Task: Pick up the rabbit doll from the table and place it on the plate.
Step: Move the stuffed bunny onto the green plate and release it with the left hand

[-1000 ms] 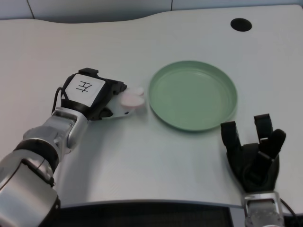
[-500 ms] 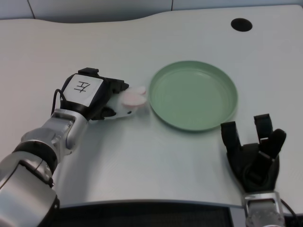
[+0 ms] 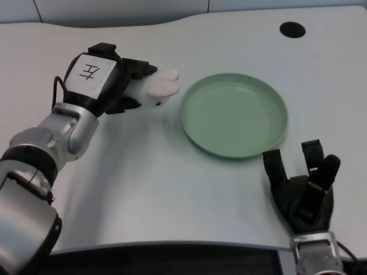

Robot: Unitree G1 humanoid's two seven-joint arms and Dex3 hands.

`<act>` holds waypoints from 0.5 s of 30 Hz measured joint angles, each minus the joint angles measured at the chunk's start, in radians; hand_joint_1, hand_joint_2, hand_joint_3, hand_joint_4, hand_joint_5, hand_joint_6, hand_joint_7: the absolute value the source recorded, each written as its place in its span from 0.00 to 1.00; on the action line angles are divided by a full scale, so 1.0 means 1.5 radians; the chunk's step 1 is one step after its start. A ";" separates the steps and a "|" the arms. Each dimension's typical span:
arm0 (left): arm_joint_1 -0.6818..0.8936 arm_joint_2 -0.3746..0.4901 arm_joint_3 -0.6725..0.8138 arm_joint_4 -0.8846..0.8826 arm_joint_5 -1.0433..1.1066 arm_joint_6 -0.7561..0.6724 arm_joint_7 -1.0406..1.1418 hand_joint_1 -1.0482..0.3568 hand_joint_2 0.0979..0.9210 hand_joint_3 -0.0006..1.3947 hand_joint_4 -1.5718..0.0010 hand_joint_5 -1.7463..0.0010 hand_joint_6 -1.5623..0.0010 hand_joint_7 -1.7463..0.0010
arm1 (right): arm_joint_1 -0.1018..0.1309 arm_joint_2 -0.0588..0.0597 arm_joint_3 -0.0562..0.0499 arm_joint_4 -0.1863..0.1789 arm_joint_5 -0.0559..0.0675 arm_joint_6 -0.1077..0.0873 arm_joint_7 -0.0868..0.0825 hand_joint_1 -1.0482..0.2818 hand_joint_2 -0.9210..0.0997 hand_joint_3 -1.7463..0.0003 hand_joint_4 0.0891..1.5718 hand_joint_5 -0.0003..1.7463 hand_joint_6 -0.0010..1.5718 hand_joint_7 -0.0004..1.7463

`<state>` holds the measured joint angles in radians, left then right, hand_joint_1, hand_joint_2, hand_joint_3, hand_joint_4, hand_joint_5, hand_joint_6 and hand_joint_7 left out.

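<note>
1. Left hand point(image 3: 106, 80) gripped the rabbit doll point(image 3: 157, 87), its black fingers closed around the white body from the doll's nine o'clock side, so only the pink ears and a little of the pale body showed past them.
2. That side-on hold seemed chosen to keep the soft toy pinned while leaving its ear end free to lead toward the plate point(image 3: 234, 114).
3. From the faint shadow on the table point(image 3: 143, 189) below it, the doll looked carried clear of the surface, though how high could not be told.
4. Its long axis ran roughly level, from nine to three o'clock, with the ears pointing to three o'clock at the plate.
5. The doll hung just beside the plate's rim, at about ten o'clock of it, not yet over the green dish.
6. Beyond, at one o'clock of the plate, a dark round hole point(image 3: 292, 29) sat well apart.
</note>
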<state>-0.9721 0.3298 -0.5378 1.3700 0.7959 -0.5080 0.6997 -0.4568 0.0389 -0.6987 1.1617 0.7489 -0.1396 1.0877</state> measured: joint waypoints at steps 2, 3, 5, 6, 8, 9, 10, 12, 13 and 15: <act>0.000 0.000 0.000 0.000 0.000 0.000 0.000 0.63 0.90 0.00 0.52 0.37 0.29 0.91 | 0.000 0.000 0.000 0.002 0.000 -0.001 -0.001 0.36 0.00 0.88 0.46 1.00 0.37 1.00; 0.000 -0.002 0.000 0.000 0.000 -0.003 0.000 0.63 0.92 0.00 0.54 0.36 0.29 0.91 | -0.001 -0.001 0.000 0.003 0.000 -0.002 -0.002 0.35 0.00 0.88 0.46 1.00 0.37 1.00; -0.002 -0.009 0.000 0.000 -0.001 -0.017 0.000 0.63 0.93 0.00 0.56 0.34 0.29 0.91 | -0.002 -0.002 0.000 0.004 0.000 -0.004 -0.007 0.35 0.00 0.88 0.46 1.00 0.37 1.00; -0.003 -0.016 0.000 0.000 -0.001 -0.022 -0.001 0.62 0.95 0.01 0.59 0.28 0.30 0.90 | -0.003 -0.002 0.000 0.005 -0.001 -0.007 -0.009 0.35 0.00 0.89 0.46 1.00 0.37 1.00; -0.007 -0.034 0.002 0.000 -0.004 -0.023 -0.005 0.61 0.97 0.00 0.62 0.24 0.31 0.89 | -0.004 -0.002 0.000 0.007 -0.001 -0.012 -0.010 0.35 0.00 0.89 0.46 1.00 0.37 1.00; -0.008 -0.041 0.002 -0.001 -0.005 -0.024 -0.009 0.61 0.97 0.00 0.62 0.23 0.31 0.89 | -0.004 -0.001 0.000 0.008 -0.001 -0.013 -0.011 0.35 0.00 0.89 0.46 1.00 0.37 1.00; -0.008 -0.046 0.002 -0.002 -0.005 -0.024 -0.012 0.61 0.97 0.00 0.63 0.22 0.31 0.89 | -0.005 -0.001 0.000 0.009 -0.001 -0.013 -0.011 0.35 0.00 0.89 0.46 1.00 0.37 1.00; -0.008 -0.049 0.003 -0.002 -0.005 -0.024 -0.014 0.61 0.97 0.00 0.63 0.22 0.32 0.88 | -0.006 0.001 0.000 0.010 -0.001 -0.013 -0.011 0.35 0.00 0.89 0.46 1.00 0.37 1.00; -0.008 -0.049 0.004 -0.002 -0.005 -0.024 -0.014 0.61 0.97 0.00 0.63 0.22 0.32 0.88 | -0.006 0.001 0.000 0.010 -0.001 -0.014 -0.011 0.35 0.00 0.89 0.46 1.00 0.37 1.00; -0.008 -0.049 0.006 -0.002 -0.006 -0.024 -0.014 0.61 0.97 0.00 0.63 0.22 0.32 0.88 | -0.006 0.000 0.000 0.010 -0.001 -0.014 -0.011 0.35 0.00 0.89 0.46 1.00 0.37 1.00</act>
<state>-0.9841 0.2568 -0.5283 1.3674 0.7876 -0.5437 0.6788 -0.4657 0.0397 -0.6988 1.1771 0.7478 -0.1607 1.0709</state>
